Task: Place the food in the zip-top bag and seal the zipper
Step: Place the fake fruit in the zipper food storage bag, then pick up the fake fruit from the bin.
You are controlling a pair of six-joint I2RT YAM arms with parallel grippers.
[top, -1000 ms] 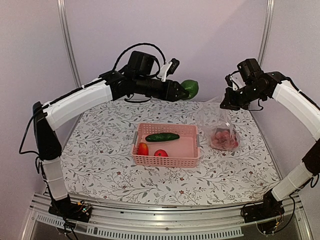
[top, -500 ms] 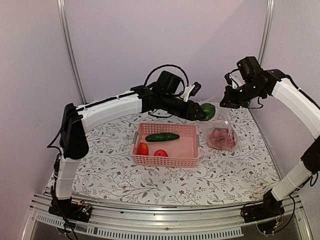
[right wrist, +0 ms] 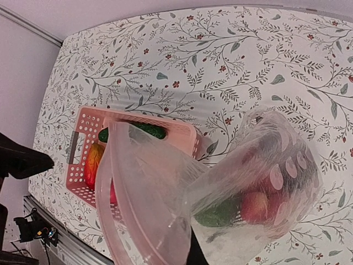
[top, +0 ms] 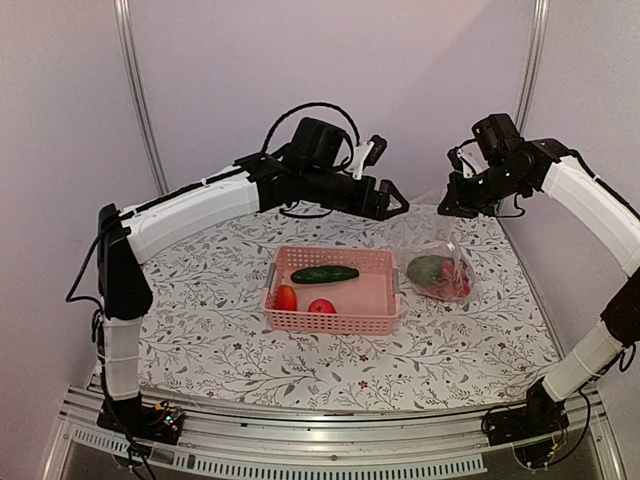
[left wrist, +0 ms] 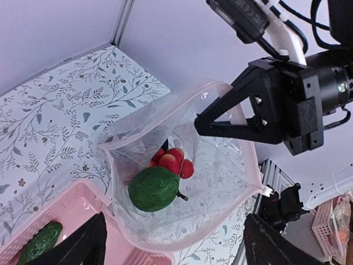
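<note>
Pepper drop is done: green pepper (top: 427, 268) was in the left gripper (top: 397, 203) half a second ago and now lies inside the zip-top bag (top: 447, 243). Left arm has backed off toward 10 o'clock from the bag mouth. Its jaws have gone from clamped on the pepper to spread wide, with nothing in them. Left wrist view: its fingers (left wrist: 83, 248) sit at the bottom corners, with the bag mouth gaping beyond them.

Right gripper (top: 447, 209) hasn't moved. Jaws are fully closed, pinching the bag's top edge and holding the mouth up at 12 o'clock of the contents. Left wrist view shows its tips nipped on the far rim.

Bag sits on the table (top: 200, 300) at 3 o'clock of the pink basket (top: 330, 322), just beside its right wall. Mouth is open and the zipper (right wrist: 105, 182) is unsealed; it shows as a pinkish band round the mouth in the right wrist view.

Contents, top view: pepper touching the cluster of small red fruits (top: 460, 285), which lies at 4 o'clock of it.

Still in the basket:
- cucumber (top: 325, 274) lying across the far half
- two red-orange pieces (top: 286, 297) by the near wall, at 7 o'clock of the cucumber
</note>
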